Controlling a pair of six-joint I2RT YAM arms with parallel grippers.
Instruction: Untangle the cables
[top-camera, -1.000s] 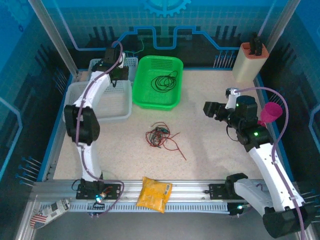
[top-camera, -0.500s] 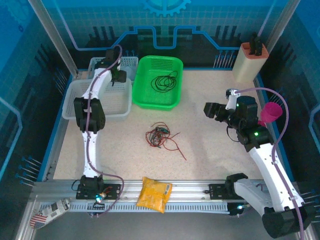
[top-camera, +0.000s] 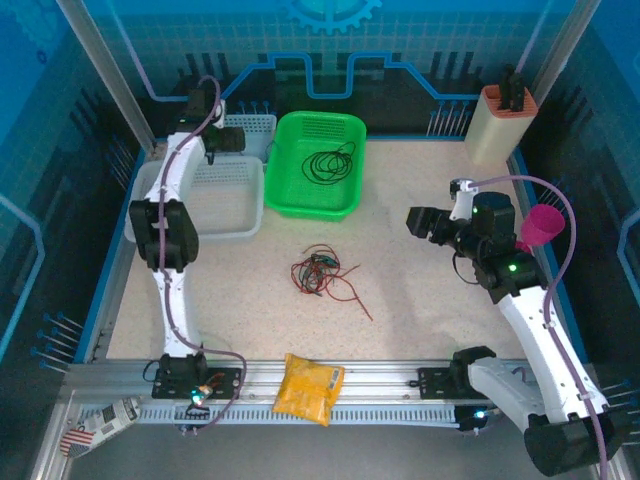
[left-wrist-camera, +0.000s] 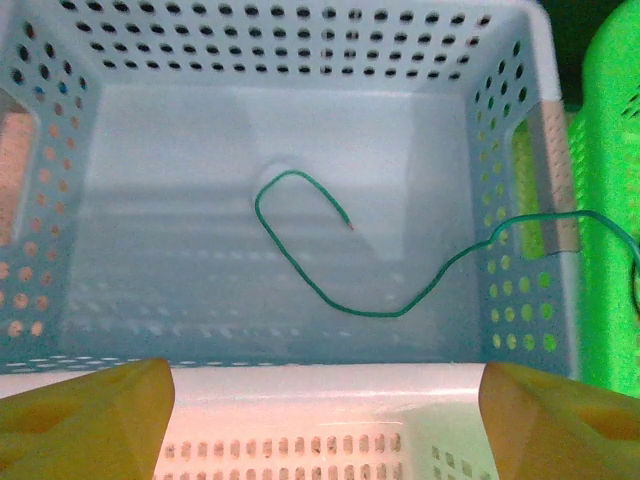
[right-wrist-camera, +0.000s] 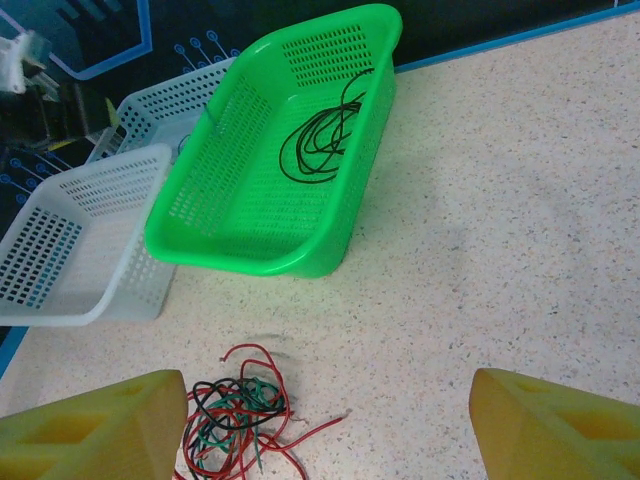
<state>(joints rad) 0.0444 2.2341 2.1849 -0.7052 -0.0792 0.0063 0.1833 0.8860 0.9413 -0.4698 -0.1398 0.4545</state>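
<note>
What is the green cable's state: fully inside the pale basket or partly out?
Partly out: the green cable curls on the pale basket floor, then crosses the wall beside the green basket.

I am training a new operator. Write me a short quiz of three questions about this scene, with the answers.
1. True or false: a black cable lies inside the green basket.
2. Which colour is the cable in the pale basket under the left claw? A red, B green, C black.
3. Fill in: the tangle of red, green and black wires lies on the ____.

Key: 1 true; 2 B; 3 table.
</note>
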